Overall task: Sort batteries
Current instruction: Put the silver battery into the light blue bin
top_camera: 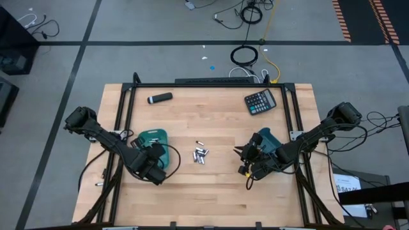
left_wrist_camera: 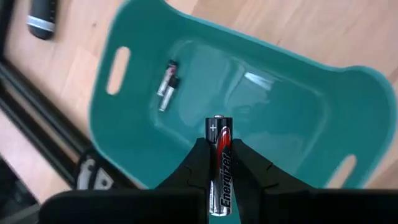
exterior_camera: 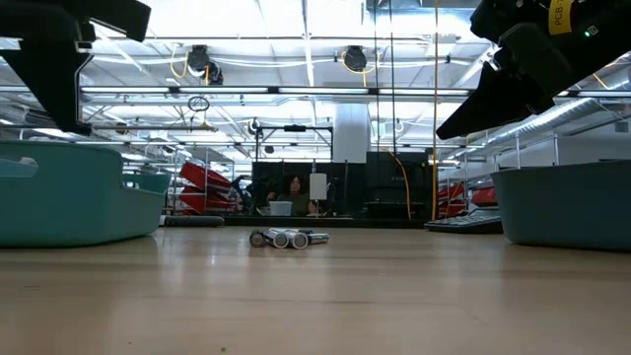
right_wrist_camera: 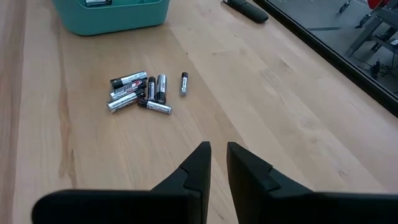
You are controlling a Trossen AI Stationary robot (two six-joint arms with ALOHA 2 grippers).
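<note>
The left gripper (left_wrist_camera: pixel 219 163) pinches a black-and-red battery (left_wrist_camera: pixel 220 163) above the left teal bin (left_wrist_camera: pixel 292 81), where two batteries (left_wrist_camera: pixel 168 84) already lie. The loose batteries (right_wrist_camera: pixel 142 91) sit in a cluster mid-table (top_camera: pixel 211 121). The right gripper (right_wrist_camera: pixel 215 155) hovers by the right teal bin (top_camera: pixel 269 140), fingers nearly closed, empty.

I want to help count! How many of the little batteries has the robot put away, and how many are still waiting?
Just started. Done: two small silver-and-black batteries lie in the left teal plastic bin. In hand: the left gripper holds a red-and-black battery above that bin. Left: about seven batteries in a loose pile mid-table. The right gripper hangs empty and nearly closed, near the right teal bin.
</note>
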